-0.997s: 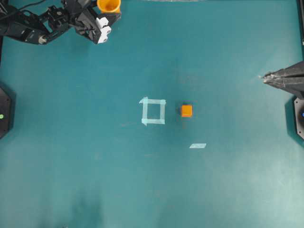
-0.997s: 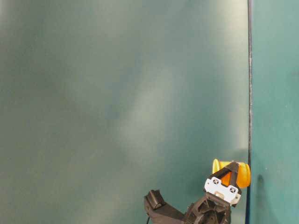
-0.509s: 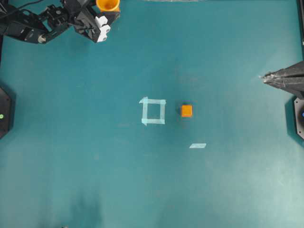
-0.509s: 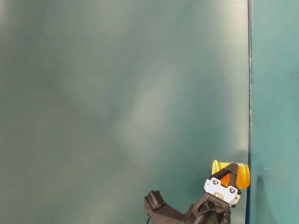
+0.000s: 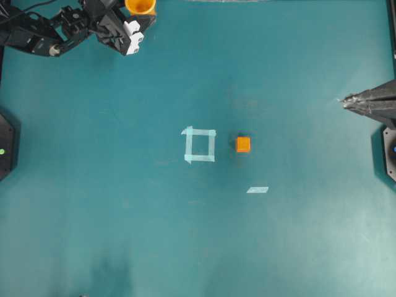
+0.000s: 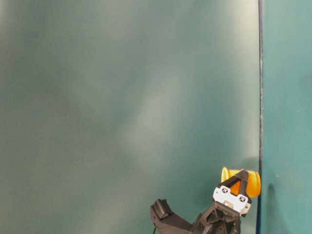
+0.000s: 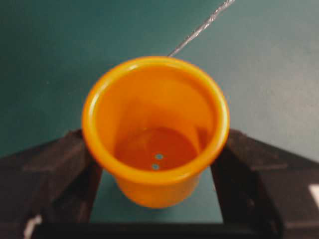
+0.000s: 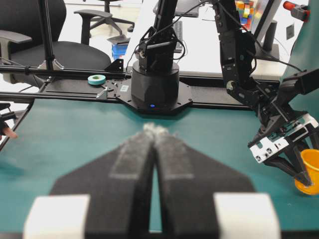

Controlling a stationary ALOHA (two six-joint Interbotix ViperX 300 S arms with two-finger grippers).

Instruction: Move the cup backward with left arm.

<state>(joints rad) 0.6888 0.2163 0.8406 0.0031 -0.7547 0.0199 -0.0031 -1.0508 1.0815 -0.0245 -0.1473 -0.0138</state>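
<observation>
Gripping the empty cup point(image 7: 155, 130), left claw point(image 7: 155, 164), right claw point(image 8: 154, 130) closed.

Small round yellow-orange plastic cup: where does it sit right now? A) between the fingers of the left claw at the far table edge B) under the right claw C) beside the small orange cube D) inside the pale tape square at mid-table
A: the small round yellow-orange plastic cup stands upright between the left claw's two black fingers, at the table's far edge in the overhead view.
</observation>
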